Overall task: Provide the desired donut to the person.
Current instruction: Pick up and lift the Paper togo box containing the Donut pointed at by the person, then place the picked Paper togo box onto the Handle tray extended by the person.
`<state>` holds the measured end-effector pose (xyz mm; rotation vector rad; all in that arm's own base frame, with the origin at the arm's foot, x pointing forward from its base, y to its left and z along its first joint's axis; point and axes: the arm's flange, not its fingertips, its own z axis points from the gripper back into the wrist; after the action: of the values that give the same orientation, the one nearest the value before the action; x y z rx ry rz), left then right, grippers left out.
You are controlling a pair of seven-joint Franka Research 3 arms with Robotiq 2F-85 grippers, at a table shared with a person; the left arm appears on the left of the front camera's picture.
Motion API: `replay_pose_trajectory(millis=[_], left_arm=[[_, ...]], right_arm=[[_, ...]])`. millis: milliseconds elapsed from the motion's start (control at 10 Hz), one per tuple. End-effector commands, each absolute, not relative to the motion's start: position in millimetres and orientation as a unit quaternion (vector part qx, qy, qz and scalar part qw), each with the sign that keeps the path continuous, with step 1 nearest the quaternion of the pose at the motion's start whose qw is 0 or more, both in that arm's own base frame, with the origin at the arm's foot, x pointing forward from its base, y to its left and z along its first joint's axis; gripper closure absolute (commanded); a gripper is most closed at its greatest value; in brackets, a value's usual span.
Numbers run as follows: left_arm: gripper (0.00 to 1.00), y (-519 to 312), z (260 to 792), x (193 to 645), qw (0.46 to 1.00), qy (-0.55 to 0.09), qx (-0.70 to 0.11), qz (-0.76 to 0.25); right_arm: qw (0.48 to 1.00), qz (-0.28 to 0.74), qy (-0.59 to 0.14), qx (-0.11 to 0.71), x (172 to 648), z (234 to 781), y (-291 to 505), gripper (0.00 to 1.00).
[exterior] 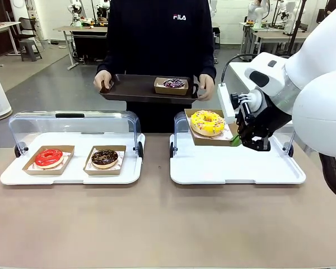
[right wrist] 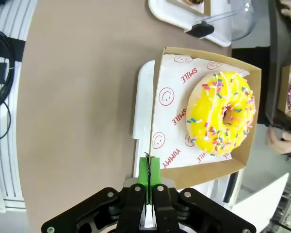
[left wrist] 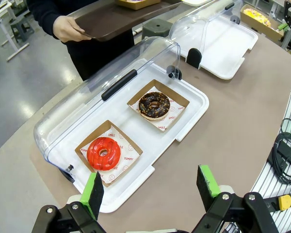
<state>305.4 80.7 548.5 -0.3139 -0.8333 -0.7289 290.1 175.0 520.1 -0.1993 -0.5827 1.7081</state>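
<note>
Reference item: the right white tray (exterior: 235, 165). The right gripper (right wrist: 149, 170) is fully closed, with its green pads clamped on one side wall of the carton (right wrist: 199, 174) that carries the yellow donut (right wrist: 223, 119), which is topped with coloured sprinkles. The carton is positioned over the far left corner of the right white tray; its base does not touch that tray. The person (exterior: 157, 39) stands beyond the far edge of the right white tray and holds a brown tray (exterior: 129, 89) level in both hands. A purple donut (exterior: 173, 83) lies on the end of the brown tray nearer the right white tray. The left white tray (left wrist: 191, 109), with its clear lid (left wrist: 111, 73) raised, lies just left of the right white tray and apart from it. It bears a chocolate donut (left wrist: 154, 105) on the side nearer the right white tray and a red donut (left wrist: 104, 153) on the farther side. The left gripper (left wrist: 150, 187) hovers well left of the right white tray, jaws spread wide, holding nothing.
</note>
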Motion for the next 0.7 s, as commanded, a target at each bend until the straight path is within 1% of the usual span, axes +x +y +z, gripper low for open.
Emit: replay_pose_trajectory(millis=[0, 600], left_arm=[[0.00, 81.6, 547.9, 305.7, 0.837, -0.396, -0.152, -0.347], [0.00, 81.6, 547.9, 305.7, 0.837, -0.396, -0.152, -0.347]], right_arm=[[0.617, 0.743, -0.245, -0.089, 295.2, 513.8, 175.2, 1.00], [0.617, 0.743, -0.245, -0.089, 295.2, 513.8, 175.2, 1.00]])
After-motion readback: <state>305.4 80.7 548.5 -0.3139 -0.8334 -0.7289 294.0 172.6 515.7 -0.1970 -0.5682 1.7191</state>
